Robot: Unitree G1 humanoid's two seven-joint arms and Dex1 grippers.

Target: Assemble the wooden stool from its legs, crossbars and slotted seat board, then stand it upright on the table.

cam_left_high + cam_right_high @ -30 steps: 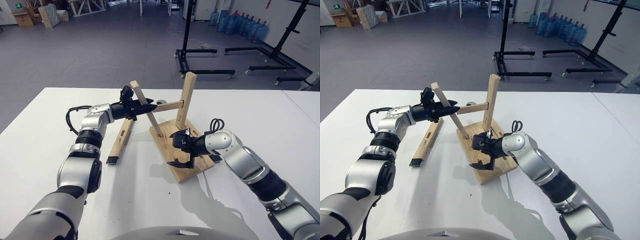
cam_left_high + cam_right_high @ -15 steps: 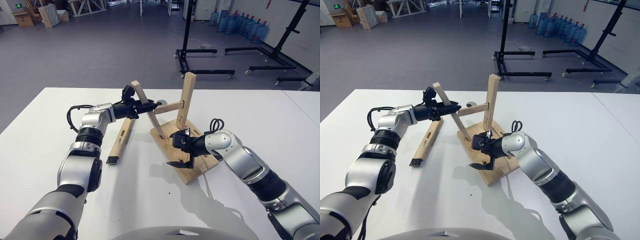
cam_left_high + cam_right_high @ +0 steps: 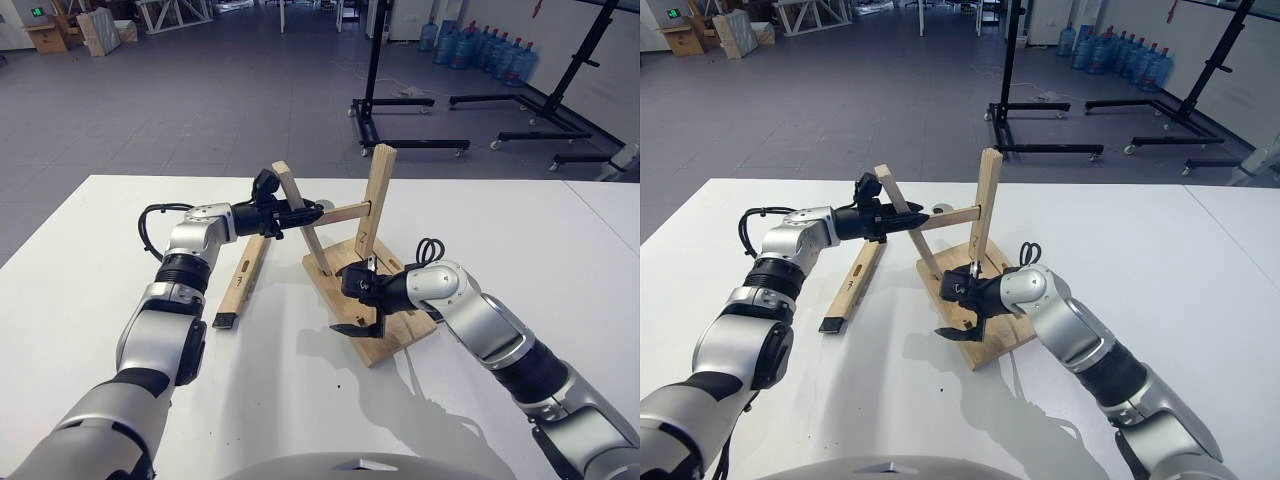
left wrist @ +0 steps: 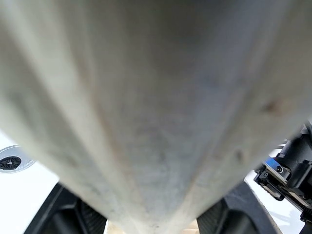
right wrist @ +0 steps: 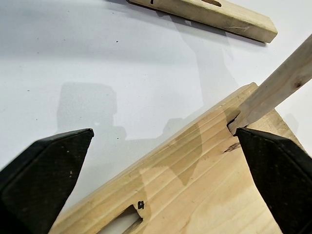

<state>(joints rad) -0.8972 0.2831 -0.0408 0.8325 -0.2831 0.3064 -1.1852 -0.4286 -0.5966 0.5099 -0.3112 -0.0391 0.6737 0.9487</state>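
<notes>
The slotted seat board (image 3: 385, 318) lies flat on the white table (image 3: 90, 270). An upright leg (image 3: 376, 198) stands in it, and a crossbar (image 3: 338, 211) runs from that leg to a tilted leg (image 3: 312, 246). My left gripper (image 3: 292, 212) is shut on the tilted leg (image 4: 146, 97) near its upper end. My right gripper (image 3: 352, 300) is open at the board's near-left edge, with one finger (image 5: 44, 175) over the table and the other over the seat board (image 5: 195, 185). A loose leg (image 3: 243, 282) lies flat to the left.
A small white disc (image 3: 323, 204) sits on the table behind the crossbar. Black wheeled stands (image 3: 410, 120) and water bottles (image 3: 485, 50) are on the floor beyond the table's far edge. Bare table spreads at the left, right and front.
My left gripper has carried the tilted leg's top a little to the right, toward the upright leg. The right gripper has edged slightly left along the board.
</notes>
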